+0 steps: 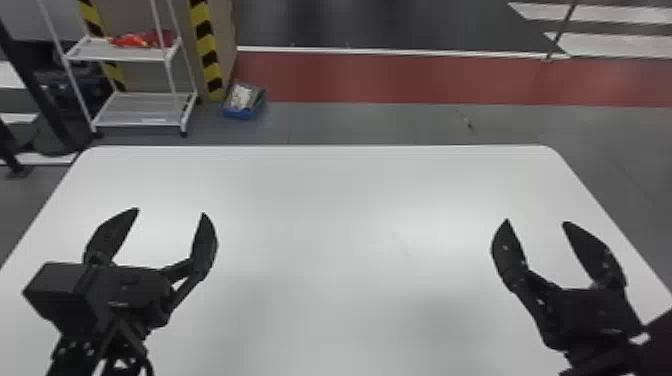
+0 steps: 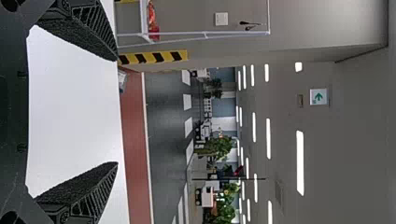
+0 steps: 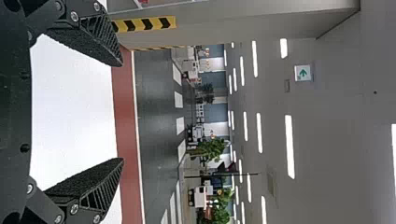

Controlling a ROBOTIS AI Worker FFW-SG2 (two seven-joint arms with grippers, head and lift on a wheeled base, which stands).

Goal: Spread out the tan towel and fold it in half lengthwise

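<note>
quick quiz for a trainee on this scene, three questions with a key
1. True or false: the left gripper and the right gripper are both open.
2. What colour is the tub on the floor past the table?
A. Green
B. Blue
C. Yellow
3. Fill in the missing word: in the head view, the red item lies on the ____ level of the white rack.

Key: 1. True; 2. B; 3. upper
</note>
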